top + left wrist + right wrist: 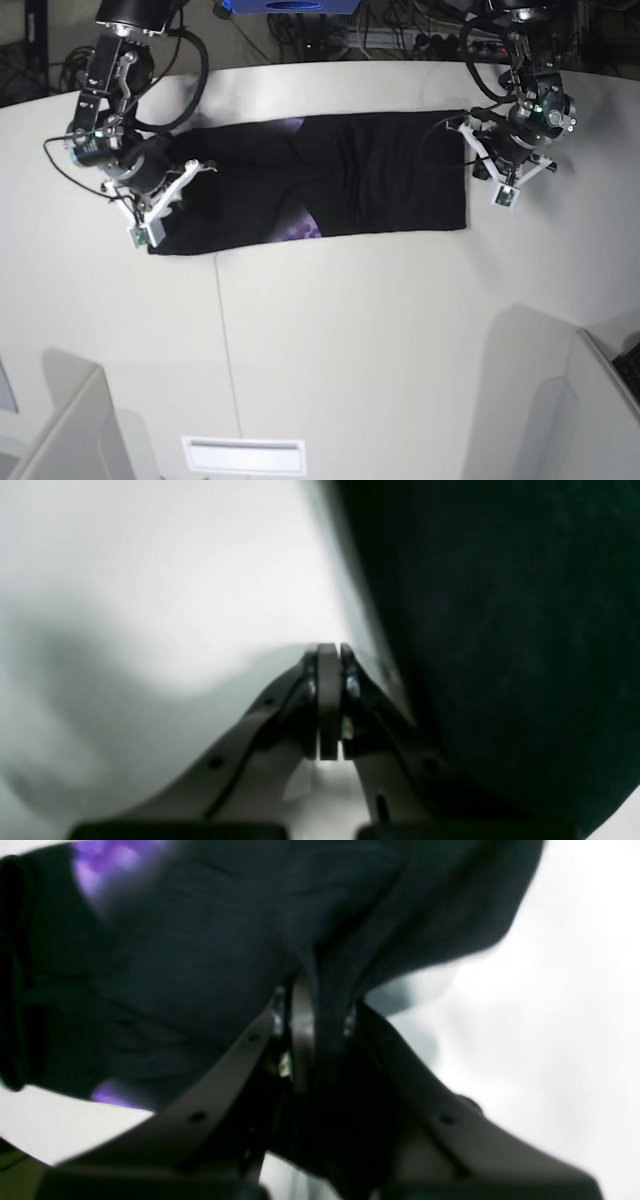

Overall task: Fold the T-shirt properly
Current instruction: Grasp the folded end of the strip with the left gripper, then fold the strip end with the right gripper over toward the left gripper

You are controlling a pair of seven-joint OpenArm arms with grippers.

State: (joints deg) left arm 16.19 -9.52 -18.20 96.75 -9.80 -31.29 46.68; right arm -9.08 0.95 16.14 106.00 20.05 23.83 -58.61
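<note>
The black T-shirt (330, 180) lies as a long band across the white table (350, 340), with bits of purple print (300, 228) showing. My right gripper (185, 178) is at the band's left end. In the right wrist view it (320, 1010) is shut on a fold of the black cloth (200, 965), with purple print (110, 860) blurred at the top left. My left gripper (472, 140) is at the band's right edge. In the left wrist view it (334, 652) is shut with nothing between its jaws, over the table just beside the shirt's edge (500, 630).
Grey box-like panels stand at the front left (60, 420) and front right (600, 400) corners. A white slot plate (243, 455) sits at the table's front edge. Cables and equipment (400, 30) lie behind the table's back edge.
</note>
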